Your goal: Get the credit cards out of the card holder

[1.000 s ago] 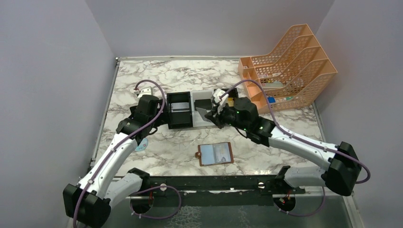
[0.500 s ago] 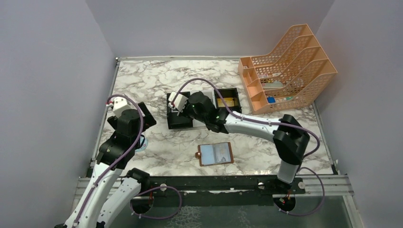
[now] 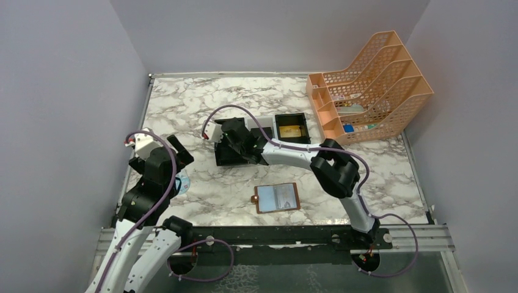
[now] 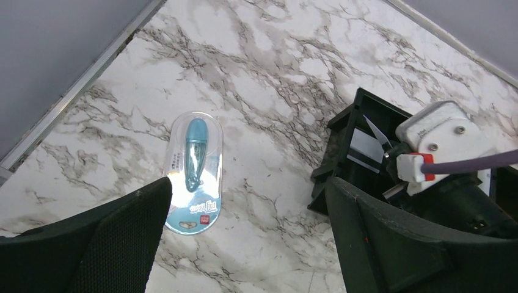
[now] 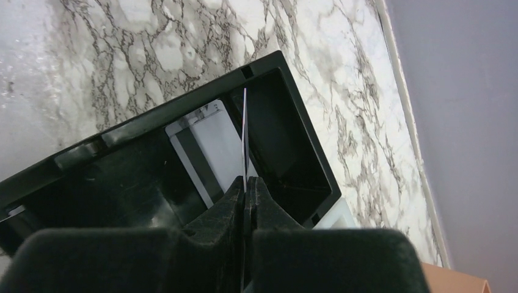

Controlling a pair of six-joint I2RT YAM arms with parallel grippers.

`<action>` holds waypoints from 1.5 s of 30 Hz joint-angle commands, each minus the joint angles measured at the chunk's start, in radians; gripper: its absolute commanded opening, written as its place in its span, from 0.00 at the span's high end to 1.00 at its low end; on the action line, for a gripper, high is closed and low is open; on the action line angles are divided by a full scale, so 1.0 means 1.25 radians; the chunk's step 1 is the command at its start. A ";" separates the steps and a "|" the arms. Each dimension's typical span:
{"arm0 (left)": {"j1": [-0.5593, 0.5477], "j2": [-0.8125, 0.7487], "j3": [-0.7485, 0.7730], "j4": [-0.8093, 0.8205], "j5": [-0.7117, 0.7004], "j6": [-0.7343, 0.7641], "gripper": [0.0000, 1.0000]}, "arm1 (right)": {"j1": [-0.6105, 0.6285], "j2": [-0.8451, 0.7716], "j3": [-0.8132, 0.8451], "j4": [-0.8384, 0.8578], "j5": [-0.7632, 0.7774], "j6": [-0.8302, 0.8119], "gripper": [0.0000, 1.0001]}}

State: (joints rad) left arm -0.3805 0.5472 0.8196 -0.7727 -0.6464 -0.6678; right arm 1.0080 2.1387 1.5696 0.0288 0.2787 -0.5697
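The right claw is pinched shut on the lower edge of a credit card. The card stands on edge, seen as a thin line, above the left compartment of the black tray. A pale card lies flat on that compartment's floor, and a gold-tan card lies in the right compartment. The card holder lies open on the desk, near the front edge and well apart from the tray, pale blue inside facing up; I cannot tell whether any card is left in it. The left claw hangs spread wide and empty over the desk's left side, near a blister-packed blue item. The held card is likely very light, stiff but springy, and slick-faced, so a pinch across its faces near one edge, as here, suits it. A firm squeeze should do no harm, yet the card could pivot or slide between the pads. Once flat on the tray floor it would be hard to retake, with only an edge to catch. The leather holder looks soft and would probably shift if tugged one-handed.
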 commanded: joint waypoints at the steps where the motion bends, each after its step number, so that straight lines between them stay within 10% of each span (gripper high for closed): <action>1: 0.003 -0.034 -0.003 -0.016 -0.050 -0.020 0.01 | 0.000 0.055 0.067 -0.033 0.057 -0.044 0.99; 18: 0.005 -0.033 -0.002 -0.024 -0.054 -0.023 0.01 | 0.000 0.163 0.154 -0.087 0.121 -0.103 0.95; 45: 0.005 -0.043 -0.002 -0.033 -0.060 -0.033 0.01 | 0.000 0.147 0.115 -0.093 0.101 -0.106 0.55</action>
State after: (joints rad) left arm -0.3798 0.4957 0.8196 -0.7967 -0.6975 -0.7052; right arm 1.0077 2.3211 1.7153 -0.0826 0.4030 -0.6941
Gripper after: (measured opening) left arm 0.991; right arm 0.442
